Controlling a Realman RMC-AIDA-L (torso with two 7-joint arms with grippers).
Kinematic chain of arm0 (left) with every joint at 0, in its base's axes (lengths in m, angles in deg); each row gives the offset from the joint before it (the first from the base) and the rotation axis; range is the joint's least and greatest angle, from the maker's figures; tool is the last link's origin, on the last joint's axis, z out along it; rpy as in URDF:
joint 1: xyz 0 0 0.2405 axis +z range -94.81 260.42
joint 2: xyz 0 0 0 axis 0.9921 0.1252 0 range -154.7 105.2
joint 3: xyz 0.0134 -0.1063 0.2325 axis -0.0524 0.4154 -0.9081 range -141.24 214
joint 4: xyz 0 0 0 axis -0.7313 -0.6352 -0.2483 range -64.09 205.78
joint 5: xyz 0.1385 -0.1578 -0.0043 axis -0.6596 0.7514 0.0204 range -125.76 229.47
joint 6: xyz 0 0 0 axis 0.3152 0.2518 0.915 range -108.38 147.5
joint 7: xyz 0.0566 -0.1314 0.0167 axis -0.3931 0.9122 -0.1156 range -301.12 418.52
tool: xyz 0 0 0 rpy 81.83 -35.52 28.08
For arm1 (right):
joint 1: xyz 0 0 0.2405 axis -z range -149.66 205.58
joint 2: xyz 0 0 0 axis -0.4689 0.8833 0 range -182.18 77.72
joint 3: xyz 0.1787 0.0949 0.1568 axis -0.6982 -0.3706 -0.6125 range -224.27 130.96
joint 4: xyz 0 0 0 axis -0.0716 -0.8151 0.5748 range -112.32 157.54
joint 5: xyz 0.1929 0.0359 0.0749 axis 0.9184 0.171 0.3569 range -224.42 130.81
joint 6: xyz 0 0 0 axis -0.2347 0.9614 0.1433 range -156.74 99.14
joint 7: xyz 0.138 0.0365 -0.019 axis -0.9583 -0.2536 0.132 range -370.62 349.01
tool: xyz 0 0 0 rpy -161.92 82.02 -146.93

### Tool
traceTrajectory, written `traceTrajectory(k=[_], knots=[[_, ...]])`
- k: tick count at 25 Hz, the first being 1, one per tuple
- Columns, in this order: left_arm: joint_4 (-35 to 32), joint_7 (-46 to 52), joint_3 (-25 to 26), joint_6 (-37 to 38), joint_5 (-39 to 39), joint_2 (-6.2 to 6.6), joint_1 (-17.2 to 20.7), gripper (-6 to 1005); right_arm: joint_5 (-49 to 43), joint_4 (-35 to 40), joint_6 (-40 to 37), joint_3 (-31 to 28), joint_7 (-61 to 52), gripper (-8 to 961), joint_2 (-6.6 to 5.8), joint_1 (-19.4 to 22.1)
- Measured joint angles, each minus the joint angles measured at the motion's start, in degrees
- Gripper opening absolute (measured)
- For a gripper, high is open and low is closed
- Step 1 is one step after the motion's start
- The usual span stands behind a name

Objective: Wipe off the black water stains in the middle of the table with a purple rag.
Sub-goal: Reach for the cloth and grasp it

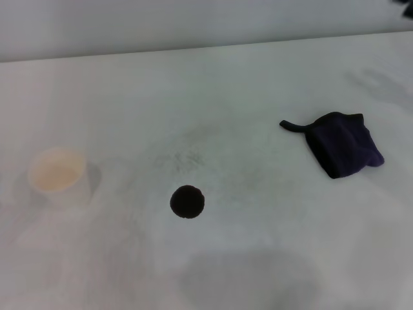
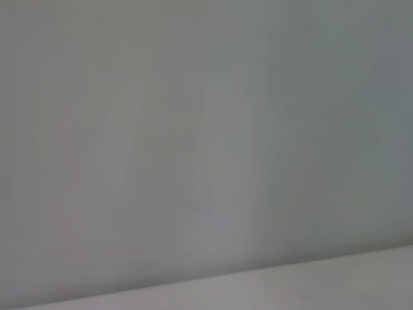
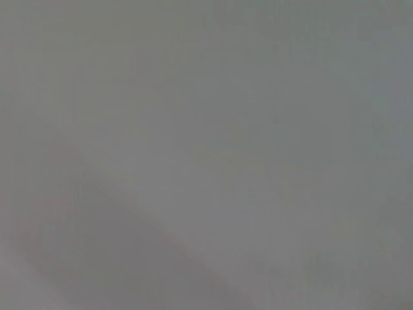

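Purple rag (image 1: 342, 143) lies well right of the black water stains (image 1: 187, 201), ungrasped; grippers all but unseen, right open, left's state unknown; a loose pinch risks smearing.

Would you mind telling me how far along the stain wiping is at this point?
Nothing looks done yet: the black water stains sit intact on the table. Nothing is in hand: the purple rag lies untouched on the robot's right, and only the right gripper's tip is in view. Left: pick up the rag, then wipe.
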State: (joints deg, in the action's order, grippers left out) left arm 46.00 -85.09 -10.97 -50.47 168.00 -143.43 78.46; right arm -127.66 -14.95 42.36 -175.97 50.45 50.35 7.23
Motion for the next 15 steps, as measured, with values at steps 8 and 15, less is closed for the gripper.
traceTrajectory(k=[8,15], knots=[[-0.03,-0.63,0.62,0.05,-0.14,0.04,-1.23,885,-35.65,-22.78,8.16,-0.32,-23.69,773,0.4,-4.55],[-0.03,-0.68,0.67,0.09,-0.06,0.12,-1.98,886,-55.07,-27.79,16.63,1.64,-30.59,771,5.04,-11.04]])
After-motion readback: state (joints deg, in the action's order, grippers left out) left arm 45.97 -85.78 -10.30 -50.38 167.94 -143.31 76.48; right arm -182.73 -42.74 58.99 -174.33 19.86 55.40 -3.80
